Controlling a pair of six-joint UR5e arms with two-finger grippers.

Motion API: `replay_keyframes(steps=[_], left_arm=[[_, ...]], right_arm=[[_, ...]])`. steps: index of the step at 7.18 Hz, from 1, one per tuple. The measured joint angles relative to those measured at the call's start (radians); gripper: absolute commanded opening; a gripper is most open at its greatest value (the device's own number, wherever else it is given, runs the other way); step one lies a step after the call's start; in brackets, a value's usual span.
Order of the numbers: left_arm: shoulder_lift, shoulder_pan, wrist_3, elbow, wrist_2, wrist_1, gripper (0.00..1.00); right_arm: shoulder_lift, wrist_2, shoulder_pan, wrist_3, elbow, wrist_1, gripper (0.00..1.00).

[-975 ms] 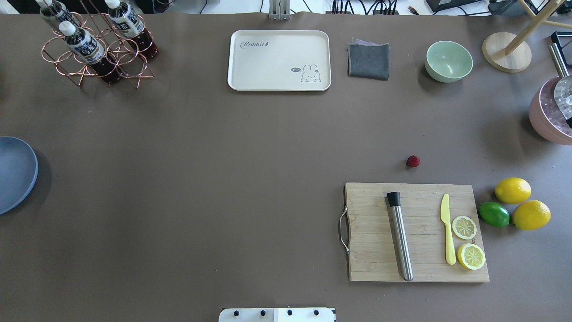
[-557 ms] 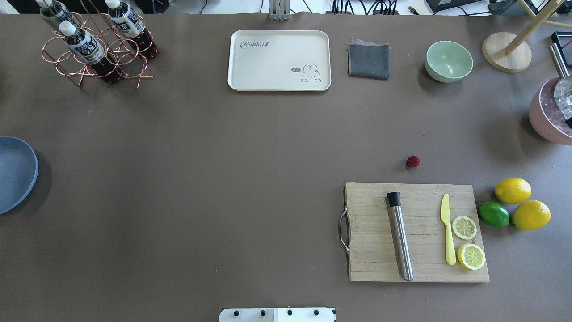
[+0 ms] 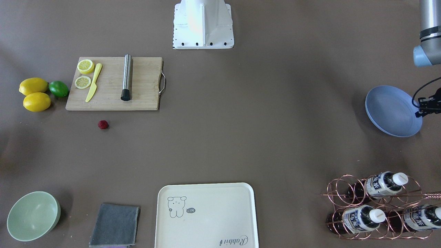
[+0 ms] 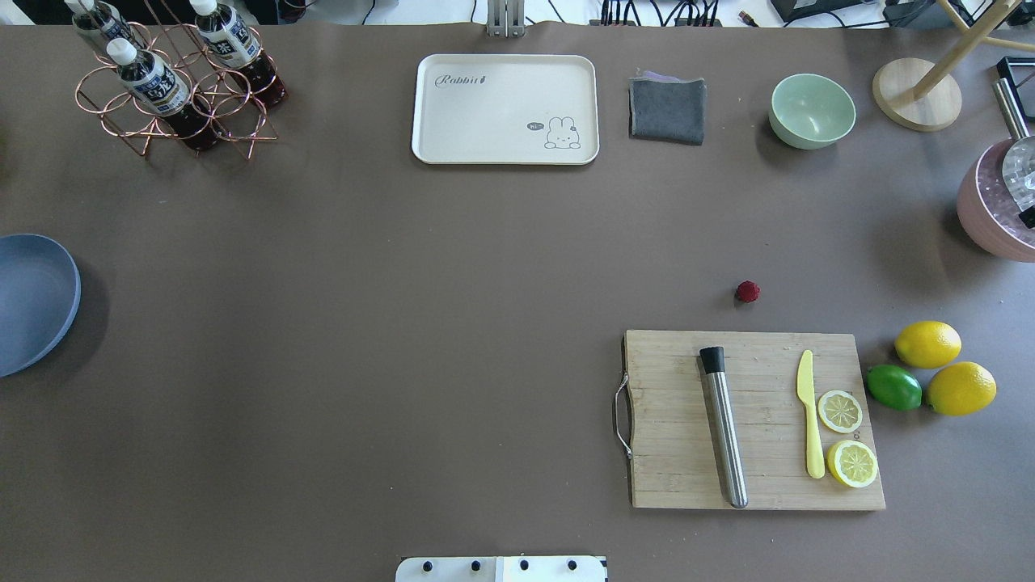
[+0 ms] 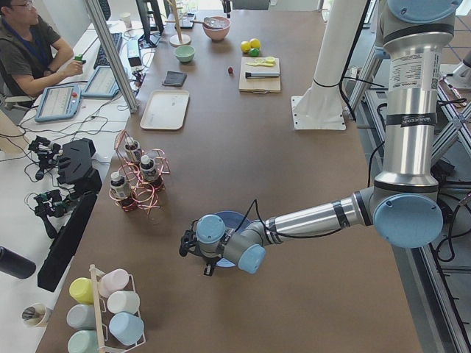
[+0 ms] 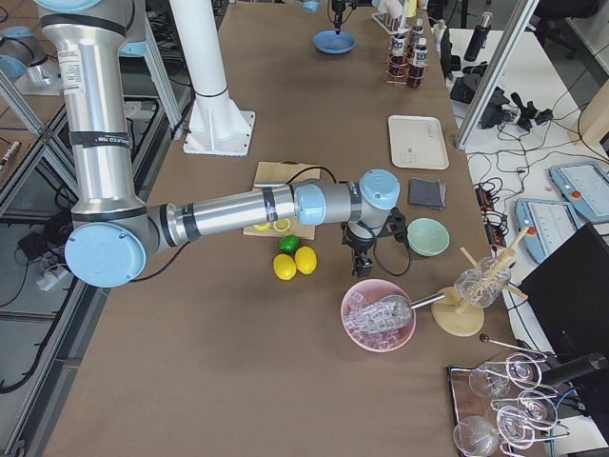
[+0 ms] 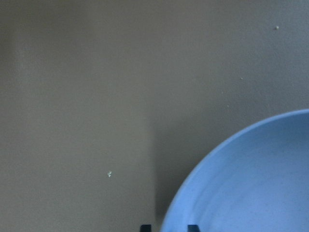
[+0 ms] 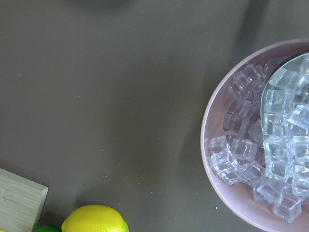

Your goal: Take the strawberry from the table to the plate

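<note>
The strawberry (image 4: 747,291) (image 3: 103,124) is a small dark red berry lying alone on the brown table (image 4: 404,323), just beyond the cutting board. The pale blue plate (image 4: 32,299) (image 3: 392,110) (image 7: 251,183) is at the table's far left end. My left gripper (image 3: 419,109) (image 7: 169,227) (image 5: 197,254) is at the plate's outer rim. Its two fingertips straddle the rim, shut on it. My right gripper (image 6: 363,265) hangs over bare table between the lemons and the pink ice bowl. Its fingers show in no close view, so I cannot tell its state.
A wooden cutting board (image 4: 671,420) carries a steel muddler, a yellow knife and two lemon slices. Two lemons (image 4: 928,343) and a lime (image 4: 893,387) lie to its right. The pink ice bowl (image 4: 970,202), green bowl (image 4: 812,111), grey cloth, cream tray (image 4: 505,109) and bottle rack (image 4: 174,81) line the edges.
The plate has shifted a little toward the table's middle and away from the robot, and its shadow has grown. The strawberry has stayed put.
</note>
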Motion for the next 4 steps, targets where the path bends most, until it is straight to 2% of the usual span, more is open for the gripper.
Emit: replay_keyframes(steps=[2, 4], left_arm=[[-0.030, 0.001, -0.055, -0.013, -0.047, 0.004, 0.00], [-0.060, 0.000, -0.152, -0.076, -0.143, 0.019, 0.00]], right_arm=[[0.006, 0.000, -0.004, 0.002, 0.001, 0.000, 1.00], [0.050, -0.004, -0.029, 0.063, 0.001, 0.000, 1.00]])
